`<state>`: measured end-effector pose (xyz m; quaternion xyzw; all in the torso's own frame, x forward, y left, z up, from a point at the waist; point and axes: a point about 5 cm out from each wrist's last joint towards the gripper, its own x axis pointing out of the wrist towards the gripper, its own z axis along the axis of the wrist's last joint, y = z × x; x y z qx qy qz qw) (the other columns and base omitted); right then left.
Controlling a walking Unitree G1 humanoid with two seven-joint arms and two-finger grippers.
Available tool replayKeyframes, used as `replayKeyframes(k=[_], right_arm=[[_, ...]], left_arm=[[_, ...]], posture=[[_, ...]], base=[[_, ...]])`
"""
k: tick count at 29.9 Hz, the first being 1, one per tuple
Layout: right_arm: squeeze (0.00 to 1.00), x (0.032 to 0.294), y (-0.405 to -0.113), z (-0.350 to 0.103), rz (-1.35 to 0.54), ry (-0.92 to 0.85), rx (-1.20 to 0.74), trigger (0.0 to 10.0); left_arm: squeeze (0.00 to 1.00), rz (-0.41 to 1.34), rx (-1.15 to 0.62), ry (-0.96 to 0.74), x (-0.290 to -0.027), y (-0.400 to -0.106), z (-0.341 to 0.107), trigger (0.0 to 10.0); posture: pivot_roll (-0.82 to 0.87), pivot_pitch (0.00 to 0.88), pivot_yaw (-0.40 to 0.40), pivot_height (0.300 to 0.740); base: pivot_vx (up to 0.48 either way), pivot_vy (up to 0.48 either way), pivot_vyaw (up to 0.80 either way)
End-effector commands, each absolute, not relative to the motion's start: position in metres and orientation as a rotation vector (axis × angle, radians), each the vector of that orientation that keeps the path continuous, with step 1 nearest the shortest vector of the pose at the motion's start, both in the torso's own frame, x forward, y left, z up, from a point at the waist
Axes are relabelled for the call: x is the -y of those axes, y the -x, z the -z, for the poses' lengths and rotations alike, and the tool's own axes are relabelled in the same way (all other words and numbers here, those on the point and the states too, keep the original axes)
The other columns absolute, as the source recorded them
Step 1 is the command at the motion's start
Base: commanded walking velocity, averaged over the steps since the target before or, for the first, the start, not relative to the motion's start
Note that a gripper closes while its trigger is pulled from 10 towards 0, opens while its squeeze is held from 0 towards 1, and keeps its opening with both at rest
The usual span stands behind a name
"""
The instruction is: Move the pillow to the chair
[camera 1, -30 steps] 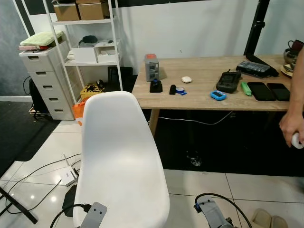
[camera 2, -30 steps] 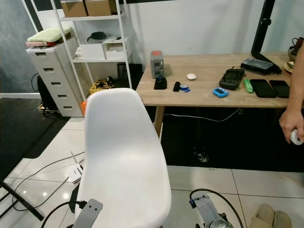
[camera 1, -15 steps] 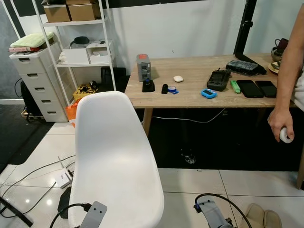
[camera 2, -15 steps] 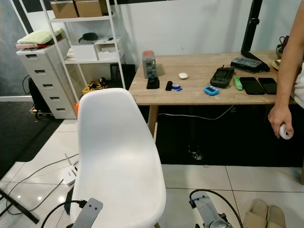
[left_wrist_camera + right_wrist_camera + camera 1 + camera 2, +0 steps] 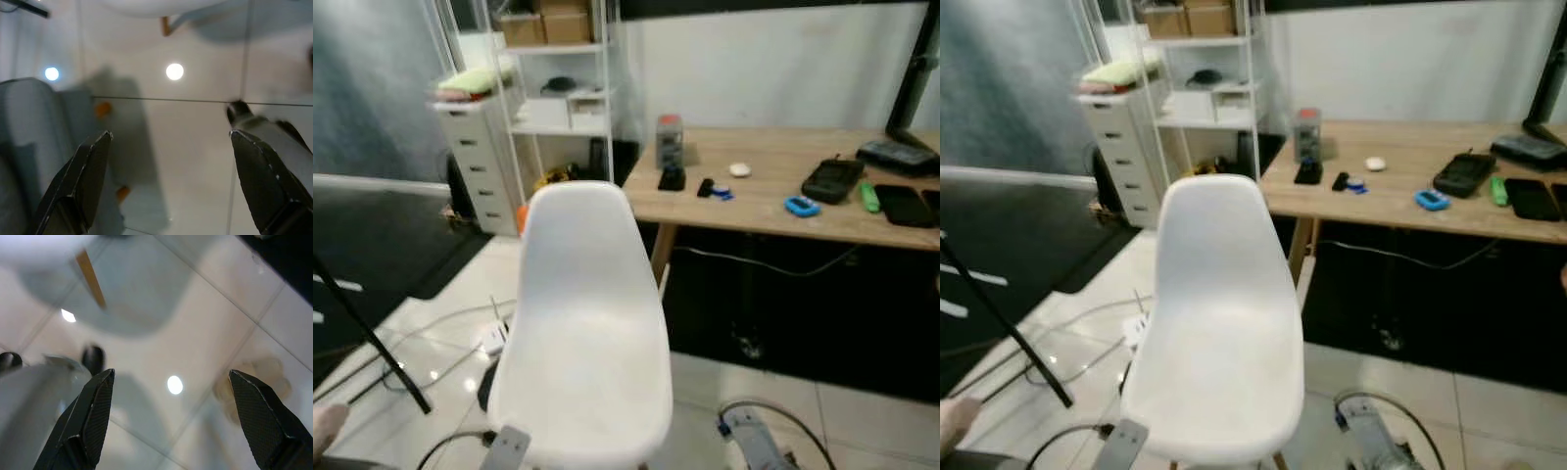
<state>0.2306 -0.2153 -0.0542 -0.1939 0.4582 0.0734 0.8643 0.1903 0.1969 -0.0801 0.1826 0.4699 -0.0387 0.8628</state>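
Chair stands empty by the desk; both grippers' fingers hang wide apart above the floor.

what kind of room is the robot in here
Probably a home office or workroom: a wooden desk strewn with small gadgets, a white shelf rack holding boxes, a drawer unit, and a white chair on tile.

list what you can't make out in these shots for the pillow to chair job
- Pillow: unidentified; a pale shape cut off by the head views' lower left corner is too blurred to name.
- White chair: its legs are hidden under the seat in the head views.
- Small items on the wooden desk: too blurred to identify.
- Left gripper and right gripper: open over bare floor tiles.
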Motion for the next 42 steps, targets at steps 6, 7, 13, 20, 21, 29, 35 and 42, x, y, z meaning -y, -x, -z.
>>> replayKeyframes(k=[6, 7, 13, 20, 21, 29, 35, 42], right_arm=[[0.00, 0.2148, -0.2215, 0.0602, -0.151, 0.388, -0.995, 10.0], [0.00, 0.2147, -0.2213, 0.0602, -0.152, 0.389, -0.995, 10.0], [0.00, 0.2145, -0.2213, 0.0603, -0.156, 0.392, -0.995, 10.0], [0.00, 0.2135, -0.2223, 0.0599, -0.164, 0.402, -0.994, 10.0], [0.00, 0.2135, -0.2223, 0.0599, -0.164, 0.402, -0.994, 10.0], [0.00, 0.2128, -0.2234, 0.0594, -0.168, 0.405, -0.991, 10.0], [0.00, 0.2134, -0.2237, 0.0591, -0.168, 0.410, -0.993, 10.0], [0.00, 0.2135, -0.2236, 0.0591, -0.169, 0.412, -0.993, 10.0]], left_arm=[[0.00, 0.090, -0.958, -0.404, -0.1995, -0.1983, 0.0754, 10.0], [0.00, 0.092, -0.958, -0.406, -0.1996, -0.1981, 0.0755, 10.0], [0.00, 0.100, -0.959, -0.415, -0.1995, -0.1981, 0.0755, 10.0], [0.00, 0.123, -0.964, -0.438, -0.1998, -0.1994, 0.0749, 10.0], [0.00, 0.123, -0.964, -0.438, -0.1998, -0.1994, 0.0749, 10.0], [0.00, 0.138, -0.972, -0.449, -0.2002, -0.2002, 0.0746, 10.0], [0.00, 0.146, -0.973, -0.448, -0.1993, -0.2005, 0.0746, 10.0], [0.00, 0.151, -0.975, -0.449, -0.1994, -0.2004, 0.0746, 10.0]], posture=[[-0.18, 0.052, 0.006, 0.740], [-0.18, 0.047, 0.006, 0.740], [-0.18, 0.041, 0.000, 0.740], [-0.17, 0.037, 0.009, 0.740], [-0.17, 0.037, 0.009, 0.740], [-0.16, 0.032, 0.008, 0.740], [-0.16, 0.034, 0.007, 0.740], [-0.16, 0.035, 0.008, 0.740]], base=[[0.000, 0.000, 0.00], [0.000, 0.000, 0.00], [0.000, 0.000, 0.00], [0.000, 0.000, 0.00], [0.000, 0.000, 0.00], [0.000, 0.000, 0.00], [0.000, 0.000, 0.00], [0.000, 0.000, 0.00]])
